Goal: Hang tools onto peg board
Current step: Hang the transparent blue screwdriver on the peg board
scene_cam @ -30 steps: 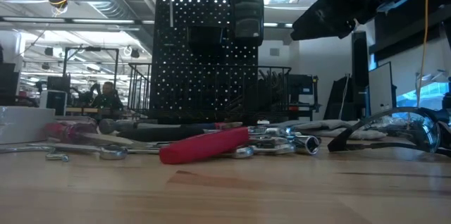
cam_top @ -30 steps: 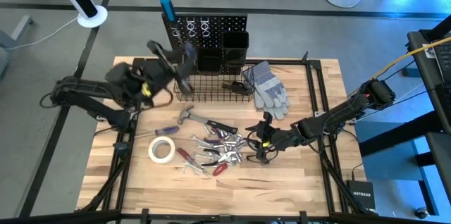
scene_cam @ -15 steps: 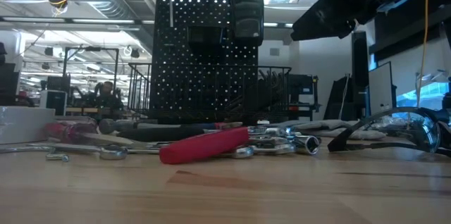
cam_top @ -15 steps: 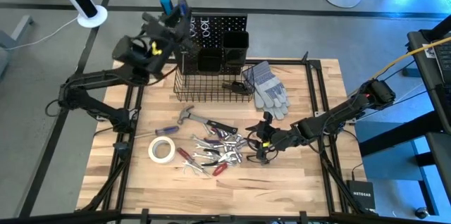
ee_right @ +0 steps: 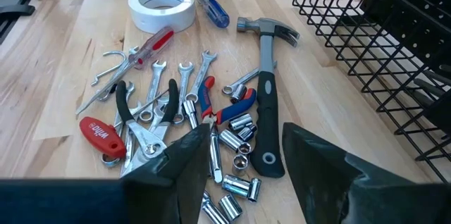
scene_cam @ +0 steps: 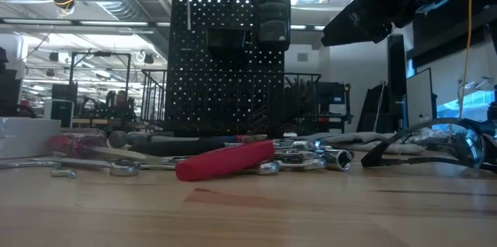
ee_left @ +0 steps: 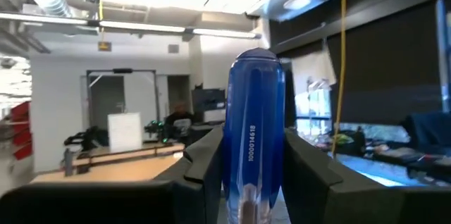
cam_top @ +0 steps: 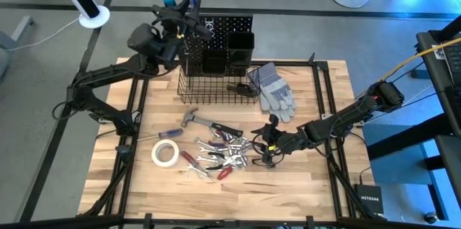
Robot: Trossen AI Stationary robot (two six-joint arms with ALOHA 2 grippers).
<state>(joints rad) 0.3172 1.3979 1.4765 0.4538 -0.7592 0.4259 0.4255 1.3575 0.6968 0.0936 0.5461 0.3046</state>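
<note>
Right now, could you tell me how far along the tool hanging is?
Early. One screwdriver already hangs on the peg board. The left gripper holds a blue screwdriver at the board's top. The hammer, tape roll and wrenches remain on the table under the open right gripper.

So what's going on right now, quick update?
Left gripper shut on blue-handled screwdriver, up at peg board. Right gripper open over tool pile. Nothing blocking.

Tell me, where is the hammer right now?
The hammer lies on the table in the high view, just in front of the wire basket, behind the white tape roll and the wrench pile.
</note>
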